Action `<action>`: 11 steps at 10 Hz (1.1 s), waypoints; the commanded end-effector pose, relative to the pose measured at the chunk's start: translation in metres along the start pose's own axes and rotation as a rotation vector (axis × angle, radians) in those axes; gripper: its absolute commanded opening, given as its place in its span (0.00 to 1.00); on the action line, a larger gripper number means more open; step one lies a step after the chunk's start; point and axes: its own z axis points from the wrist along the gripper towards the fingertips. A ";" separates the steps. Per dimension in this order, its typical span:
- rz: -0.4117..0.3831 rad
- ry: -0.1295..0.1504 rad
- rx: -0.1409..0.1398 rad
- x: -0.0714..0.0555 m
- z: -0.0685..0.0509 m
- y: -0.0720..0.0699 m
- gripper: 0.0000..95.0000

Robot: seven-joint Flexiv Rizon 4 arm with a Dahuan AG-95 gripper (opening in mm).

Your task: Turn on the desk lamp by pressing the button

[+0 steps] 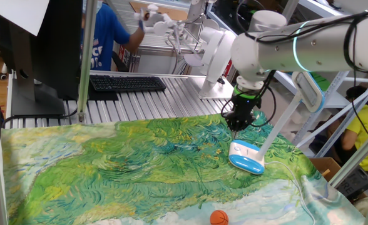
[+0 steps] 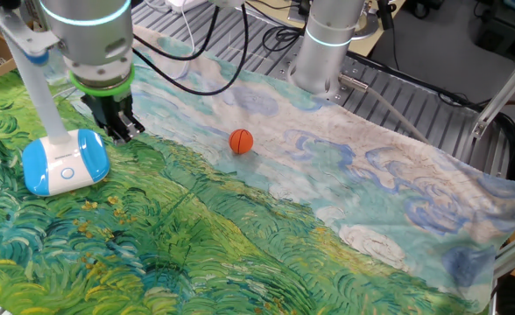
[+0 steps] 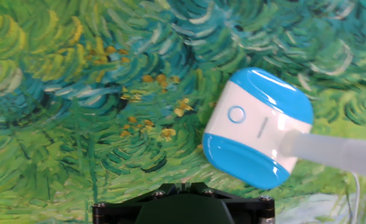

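The desk lamp has a white oval base rimmed in light blue [image 1: 246, 158] that sits on the painted cloth, with a thin slanted stem [image 1: 278, 128] rising to the right. The base also shows in the other fixed view [image 2: 65, 164] and in the hand view [image 3: 258, 127]. Its round button [image 3: 236, 114] sits on the white top. My gripper [image 1: 236, 124] hangs well above the cloth just beside the base, not touching it. It also shows in the other fixed view [image 2: 123, 128]. In the hand view [image 3: 183, 188] its fingers meet with no gap and hold nothing.
A small orange ball [image 2: 241, 141] lies on the cloth away from the lamp, near the front edge in one fixed view [image 1: 219, 217]. A keyboard [image 1: 127, 83] and a monitor [image 1: 34, 50] stand behind the cloth. The arm's base [image 2: 328, 44] stands at the cloth's edge.
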 end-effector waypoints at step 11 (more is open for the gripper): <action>-0.019 0.080 -0.016 0.002 0.000 0.000 0.00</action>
